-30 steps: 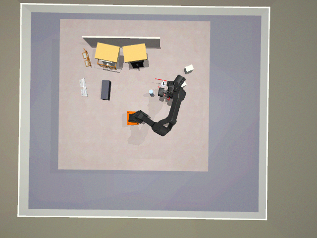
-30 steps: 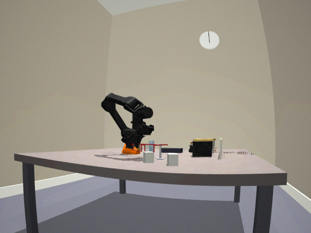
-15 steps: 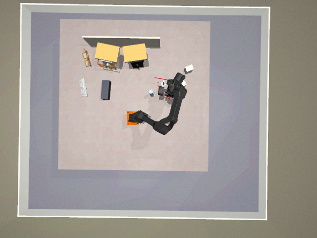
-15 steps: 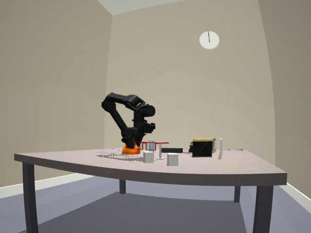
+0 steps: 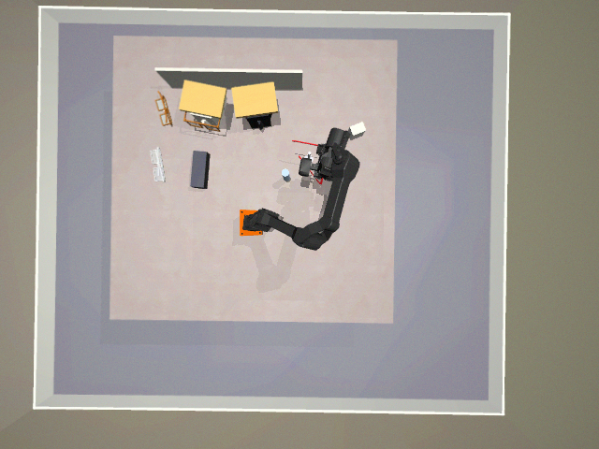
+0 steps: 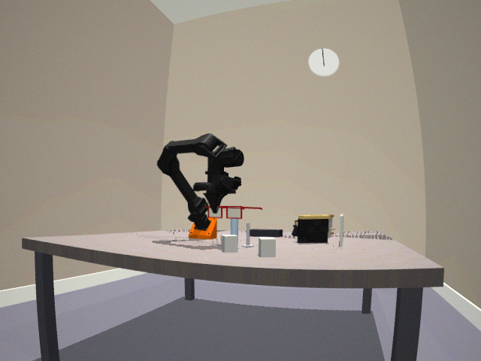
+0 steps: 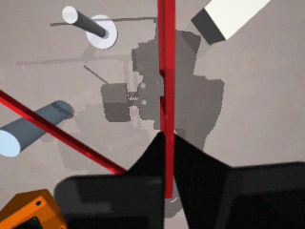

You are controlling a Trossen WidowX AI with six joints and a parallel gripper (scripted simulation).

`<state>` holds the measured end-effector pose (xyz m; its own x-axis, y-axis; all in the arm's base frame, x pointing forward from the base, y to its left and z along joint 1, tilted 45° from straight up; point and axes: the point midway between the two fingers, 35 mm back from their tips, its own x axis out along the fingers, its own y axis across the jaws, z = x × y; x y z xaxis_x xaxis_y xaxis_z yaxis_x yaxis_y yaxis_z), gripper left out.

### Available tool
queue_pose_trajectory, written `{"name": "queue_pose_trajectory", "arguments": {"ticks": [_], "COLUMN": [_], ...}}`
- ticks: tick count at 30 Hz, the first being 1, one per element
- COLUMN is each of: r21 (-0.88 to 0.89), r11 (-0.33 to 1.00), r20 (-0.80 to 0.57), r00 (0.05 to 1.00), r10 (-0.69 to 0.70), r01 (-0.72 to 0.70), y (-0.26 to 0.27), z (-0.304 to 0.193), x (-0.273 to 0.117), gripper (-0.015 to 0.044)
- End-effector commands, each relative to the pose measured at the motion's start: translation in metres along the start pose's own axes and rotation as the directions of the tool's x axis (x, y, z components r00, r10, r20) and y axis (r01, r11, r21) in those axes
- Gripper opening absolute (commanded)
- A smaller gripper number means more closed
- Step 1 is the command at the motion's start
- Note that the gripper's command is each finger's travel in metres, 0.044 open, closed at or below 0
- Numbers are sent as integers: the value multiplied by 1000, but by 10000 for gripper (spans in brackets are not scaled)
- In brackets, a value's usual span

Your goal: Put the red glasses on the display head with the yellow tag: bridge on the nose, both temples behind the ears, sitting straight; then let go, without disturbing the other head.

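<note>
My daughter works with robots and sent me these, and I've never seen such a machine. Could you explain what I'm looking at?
The machine is one black jointed arm bolted to an orange base plate. One picture looks straight down, one looks across the table from the side, and one comes from a camera near the arm's end.

The arm's black claw is shut on a pair of red-framed glasses, held above the table.

On the table stand two yellow-topped blocks, a pale blue upright cylinder and a long dark box. Orange-framed glasses and clear-framed glasses lie to one side.
</note>
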<state>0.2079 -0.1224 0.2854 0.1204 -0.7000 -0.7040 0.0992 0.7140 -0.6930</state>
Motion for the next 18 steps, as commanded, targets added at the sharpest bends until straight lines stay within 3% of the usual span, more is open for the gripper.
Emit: {"name": "queue_pose_trajectory", "arguments": {"ticks": [1, 18], "r21": [7, 9], "r11": [1000, 1000], "r20": [1, 3], "r00": [1000, 1000], "r10": [-3, -1], "r01": [3, 1], "y": [0, 25], "z": [6, 72], "x": [-3, -2], "gripper": [0, 0]}}
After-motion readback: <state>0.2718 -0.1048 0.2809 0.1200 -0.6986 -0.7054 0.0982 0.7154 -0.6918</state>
